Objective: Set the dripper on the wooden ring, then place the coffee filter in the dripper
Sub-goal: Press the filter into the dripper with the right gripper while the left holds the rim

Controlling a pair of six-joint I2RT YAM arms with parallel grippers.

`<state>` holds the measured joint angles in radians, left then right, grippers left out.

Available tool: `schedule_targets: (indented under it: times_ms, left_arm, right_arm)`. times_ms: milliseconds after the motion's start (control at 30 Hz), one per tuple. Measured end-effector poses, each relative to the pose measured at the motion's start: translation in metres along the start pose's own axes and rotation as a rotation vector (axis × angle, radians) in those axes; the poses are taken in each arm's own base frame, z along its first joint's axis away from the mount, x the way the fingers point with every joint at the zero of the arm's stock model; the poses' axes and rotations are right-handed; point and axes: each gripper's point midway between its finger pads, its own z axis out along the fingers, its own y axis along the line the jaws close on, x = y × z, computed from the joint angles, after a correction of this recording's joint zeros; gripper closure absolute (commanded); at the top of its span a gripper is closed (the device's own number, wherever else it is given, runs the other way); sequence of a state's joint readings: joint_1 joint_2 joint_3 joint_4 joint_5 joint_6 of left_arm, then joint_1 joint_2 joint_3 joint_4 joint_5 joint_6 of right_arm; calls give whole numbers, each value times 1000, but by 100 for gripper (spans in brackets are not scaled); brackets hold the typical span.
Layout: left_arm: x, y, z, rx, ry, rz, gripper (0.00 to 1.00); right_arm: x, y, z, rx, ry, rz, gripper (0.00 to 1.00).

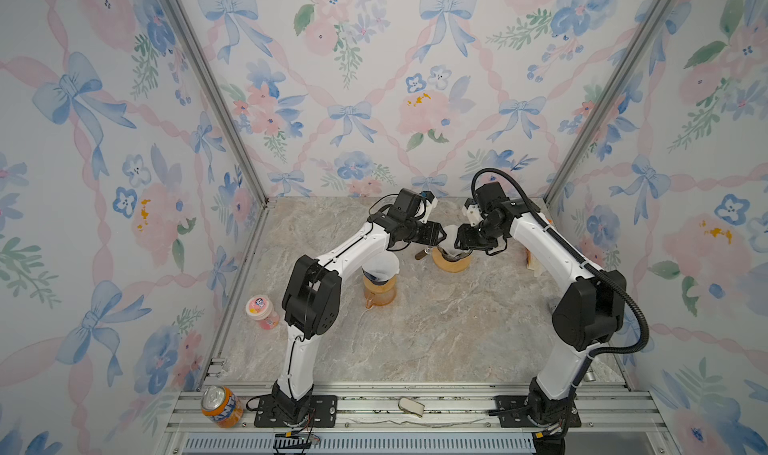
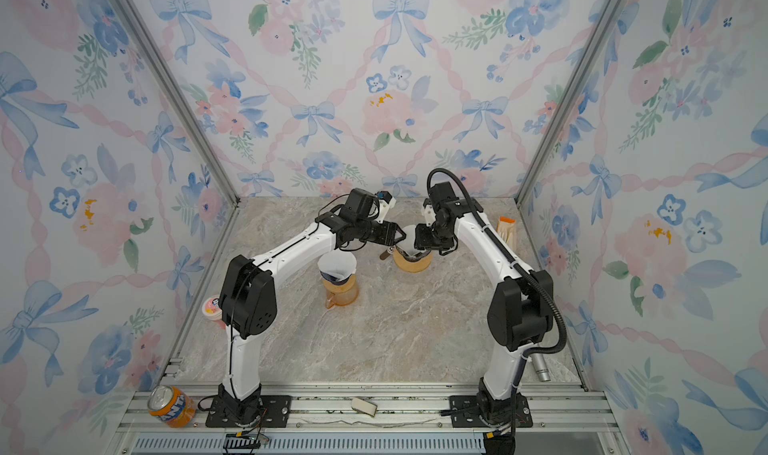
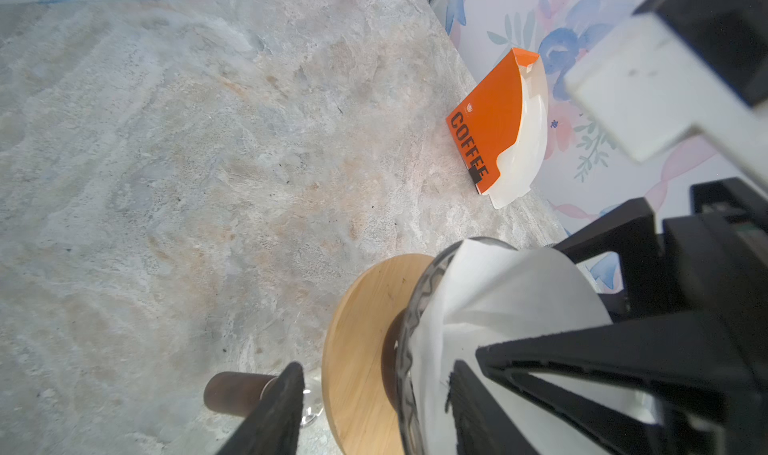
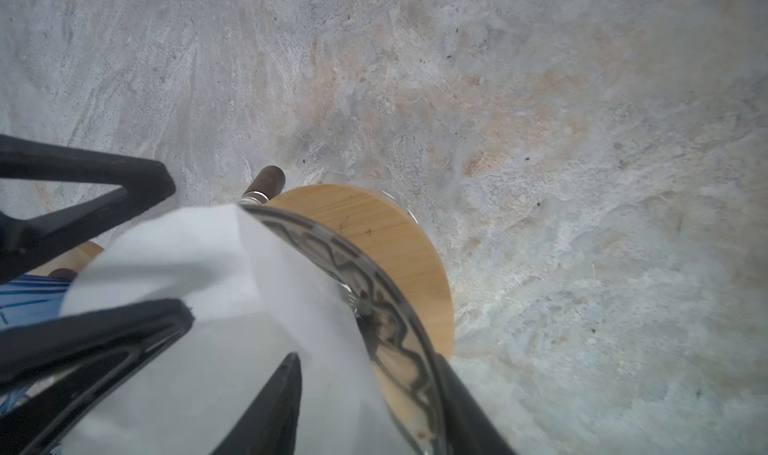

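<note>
The dripper (image 1: 451, 264) is a glass cone on a round wooden base (image 3: 357, 328) with a dark handle (image 3: 232, 390), and it stands at the back middle of the table. A white coffee filter (image 3: 519, 290) sits crumpled in its cone and rises above the patterned glass rim (image 4: 332, 249). Both grippers meet over it. My left gripper (image 3: 376, 365) is open, with one finger outside by the handle and the other on the paper inside. My right gripper (image 4: 365, 357) is open too, with one finger inside the filter (image 4: 208, 257) and the other along the outside of the rim.
An orange glass carafe (image 1: 378, 293) with another white filter cone stands left of the dripper under my left arm. An orange coffee-filter box (image 3: 494, 120) leans at the right wall. A pink cup (image 1: 262, 311) sits at the left edge. A soda can (image 1: 221, 405) lies on the front rail.
</note>
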<state>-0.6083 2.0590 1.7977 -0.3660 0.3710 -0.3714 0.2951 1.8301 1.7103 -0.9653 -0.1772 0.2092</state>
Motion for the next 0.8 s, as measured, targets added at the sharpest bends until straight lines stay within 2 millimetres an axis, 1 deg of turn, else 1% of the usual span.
schedule_targets:
  times_ms: [133,267,333,367,567,633,700,800]
  left_arm:
    - [0,0,0,0,1,0,43]
    - [1,0,0,-1,2,-1,43]
    - [1,1,0,-1,3,-1,43]
    - [1,1,0,-1,3,-1,43]
    - [1,1,0,-1,3,-1,43]
    - [1,1,0,-1,3,-1,43]
    - [1,1,0,-1,3,-1,43]
    - [1,1,0,-1,3,-1,43]
  right_arm:
    - [1,-6,-1,4,9,24,60]
    - [3,-5,0,-2,16,26,69]
    - [5,-5,1,-3,22,29,77]
    - [6,-6,2,-3,25,29,79]
    - [7,-7,3,-10,29,41,77]
    - [7,-6,4,-14,31,47,70]
    - [9,-6,5,-19,37,52,64]
    - [10,-6,5,-21,39,54,60]
